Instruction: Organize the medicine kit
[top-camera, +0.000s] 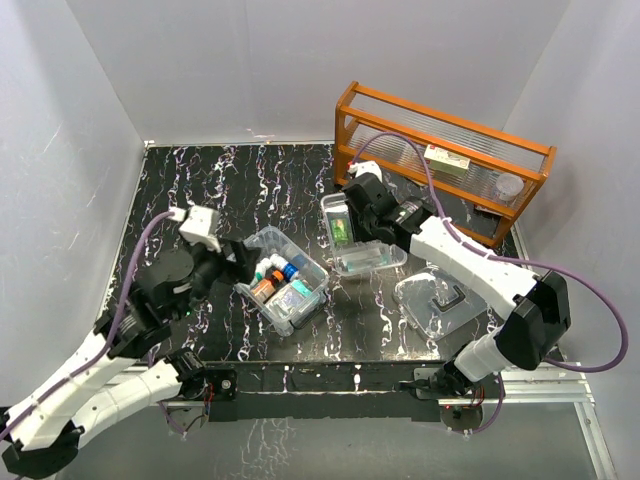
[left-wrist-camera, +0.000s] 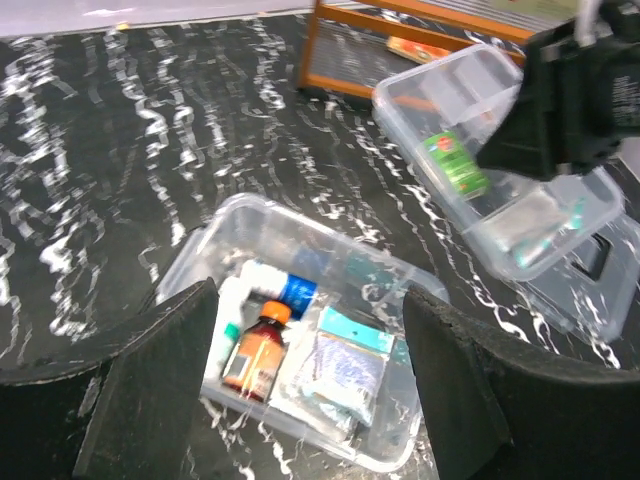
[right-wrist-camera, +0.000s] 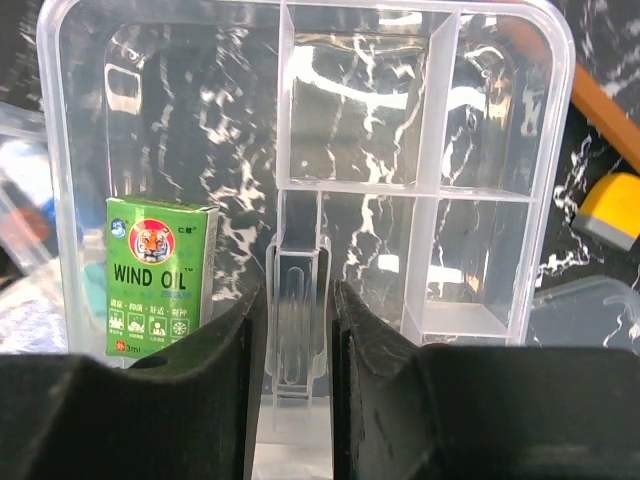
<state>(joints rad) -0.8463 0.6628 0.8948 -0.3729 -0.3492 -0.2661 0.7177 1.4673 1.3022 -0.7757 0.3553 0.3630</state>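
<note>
The medicine kit's clear box (top-camera: 311, 300) stands open at the table's middle, holding a brown bottle (left-wrist-camera: 255, 345), a white and blue bottle (left-wrist-camera: 285, 290) and a gauze packet (left-wrist-camera: 340, 365). My left gripper (left-wrist-camera: 310, 380) is open and empty, its fingers (left-wrist-camera: 160, 380) well above the table by the box's left end. My right gripper (right-wrist-camera: 298, 330) is shut on the middle handle of the clear divided tray (right-wrist-camera: 430, 190) and holds it tilted, right of the box. A green Wind Oil carton (right-wrist-camera: 160, 275) lies in the tray. The clear lid (top-camera: 437, 300) with its dark handle lies at front right.
The orange wooden rack (top-camera: 440, 160) stands at the back right with a white carton (top-camera: 447, 160) and a white round thing (top-camera: 508, 186) on it. A yellow item (right-wrist-camera: 610, 210) lies beyond the tray. White walls close in the black marbled table (top-camera: 200, 190).
</note>
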